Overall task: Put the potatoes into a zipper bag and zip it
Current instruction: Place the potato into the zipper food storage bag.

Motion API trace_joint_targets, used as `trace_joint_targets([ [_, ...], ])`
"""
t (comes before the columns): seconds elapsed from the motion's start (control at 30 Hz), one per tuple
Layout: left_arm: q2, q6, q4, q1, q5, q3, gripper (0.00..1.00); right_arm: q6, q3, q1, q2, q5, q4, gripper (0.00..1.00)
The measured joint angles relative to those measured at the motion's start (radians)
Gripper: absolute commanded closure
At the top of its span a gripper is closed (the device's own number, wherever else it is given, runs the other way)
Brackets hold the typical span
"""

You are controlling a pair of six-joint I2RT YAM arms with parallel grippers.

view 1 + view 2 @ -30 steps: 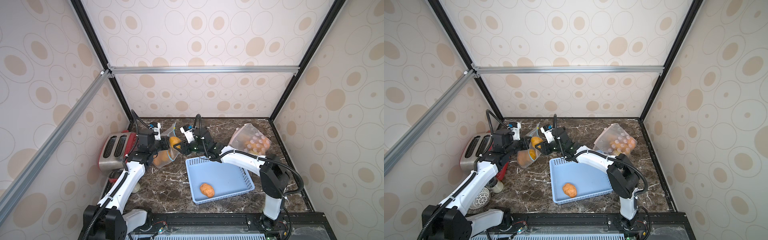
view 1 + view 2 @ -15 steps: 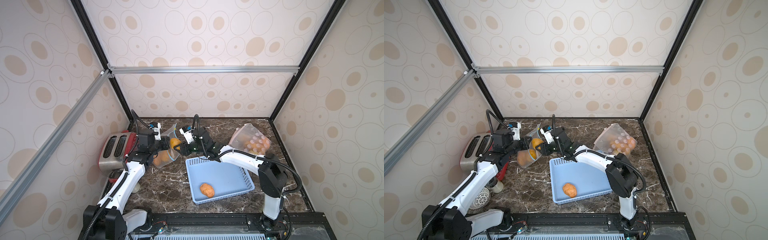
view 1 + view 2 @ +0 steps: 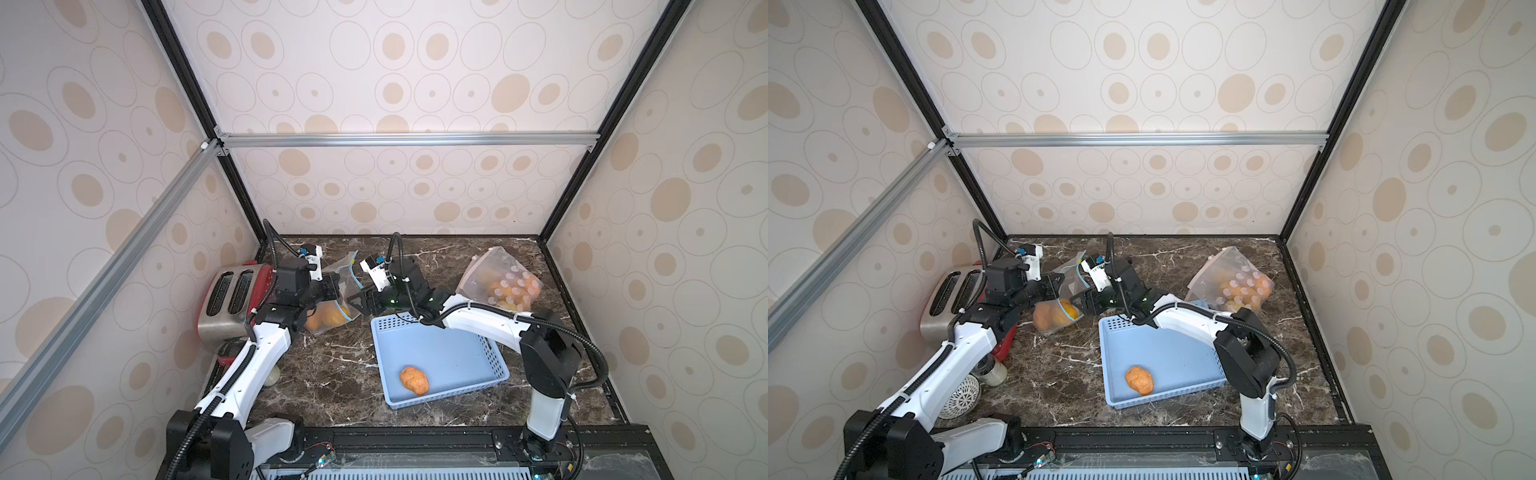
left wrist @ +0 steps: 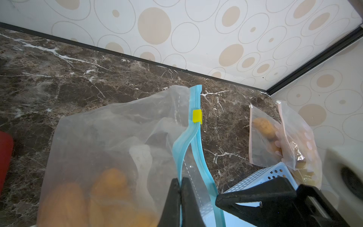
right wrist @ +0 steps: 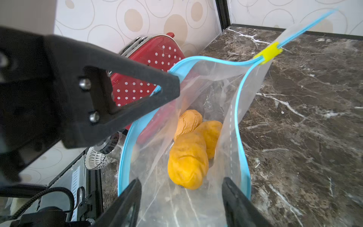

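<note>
Enclosing the dark marble tabletop (image 3: pixel 332 386) stand circle-patterned walls (image 3: pixel 415 199).

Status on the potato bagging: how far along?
Done: three potatoes lie in the zipper bag. In hand: the left tool pinches its rim; the right tool is open at the mouth, empty. Left: one potato in the blue basket, then zipping; the yellow slider sits at one end.

Marble tabletop (image 3: pixel 332 374); toaster (image 3: pixel 230 299), blue basket (image 3: pixel 449 353), zipper bag (image 3: pixel 328 321), spotted bag (image 3: pixel 498 282)
</note>
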Motion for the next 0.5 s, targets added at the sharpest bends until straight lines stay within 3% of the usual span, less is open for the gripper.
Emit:
trace_joint_targets([
  [0.27,0.0,0.0,0.0,0.0,0.0,0.0,1.0,-0.027,-0.09,0.0,-0.15,0.028,0.034,0.33],
  [0.5,0.0,0.0,0.0,0.0,0.0,0.0,1.0,-0.07,-0.117,0.0,-0.351,0.168,-0.045,0.3],
])
